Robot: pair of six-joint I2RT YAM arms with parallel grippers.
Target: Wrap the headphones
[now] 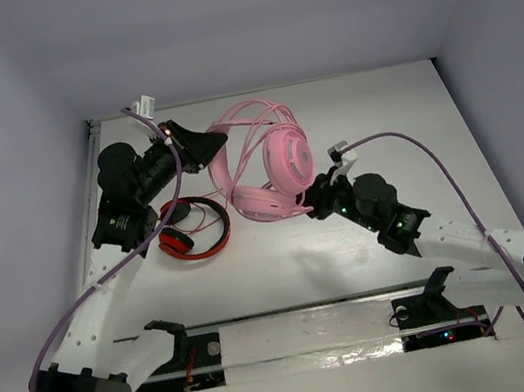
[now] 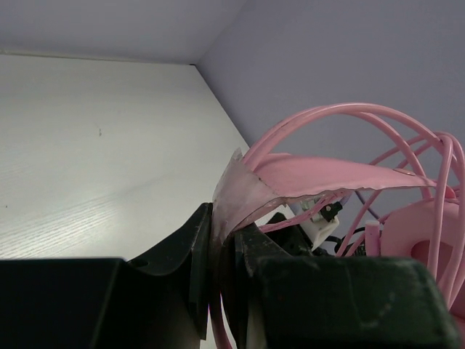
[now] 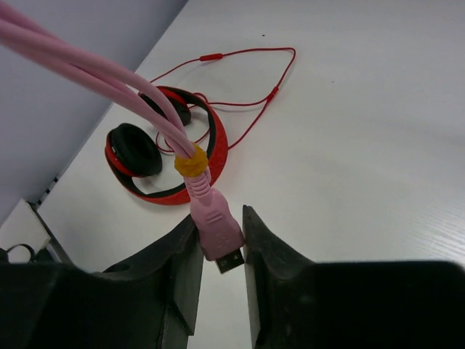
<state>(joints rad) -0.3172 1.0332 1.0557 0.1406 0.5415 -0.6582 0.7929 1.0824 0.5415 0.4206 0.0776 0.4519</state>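
The left pincer (image 2: 224, 243) is pinching the headband strap (image 2: 290, 178) of the pink headphones (image 1: 272, 164), which are sitting between both pincers over the desk (image 1: 376, 267). The right pincer (image 3: 220, 234) is gripping the cable's USB plug (image 3: 216, 225), with red-and-black headphones (image 3: 163, 149) lying just beyond it.

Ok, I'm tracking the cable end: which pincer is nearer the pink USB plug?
Right. The right pincer is shut on the USB plug itself. The left pincer grips the headband strap of the headphones, on their far side from the plug.
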